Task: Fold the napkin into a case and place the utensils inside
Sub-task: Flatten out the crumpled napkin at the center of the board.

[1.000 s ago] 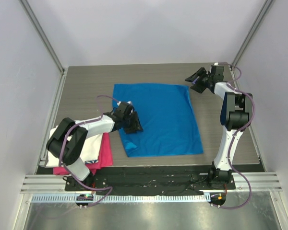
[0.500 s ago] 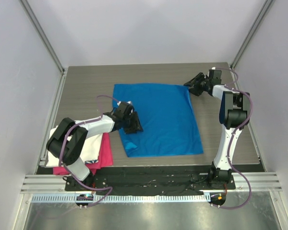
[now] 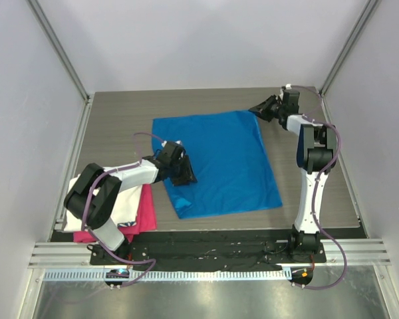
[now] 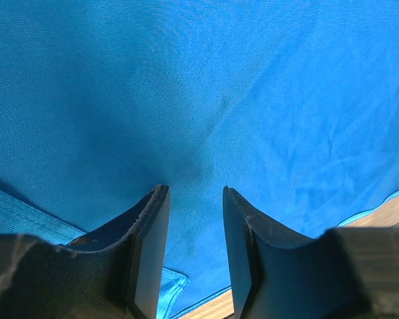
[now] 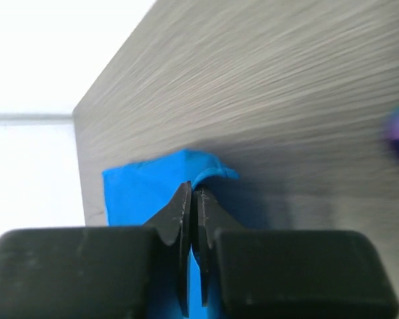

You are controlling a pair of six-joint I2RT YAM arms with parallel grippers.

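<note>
Top view: the napkin (image 3: 216, 163) lies flat mid-tabletop (image 3: 120, 119), and the right tool (image 3: 258, 109) has moved onto its 1 o'clock corner. Left wrist: the left tool (image 4: 194, 193) sits spread on the cloth's 8 o'clock edge. Right wrist: the jaws have pressed together, pinching that corner, so folding can likely begin.

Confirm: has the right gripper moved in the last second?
Yes. The right gripper shifted left, away from the table's right edge, onto the napkin's far corner.
</note>
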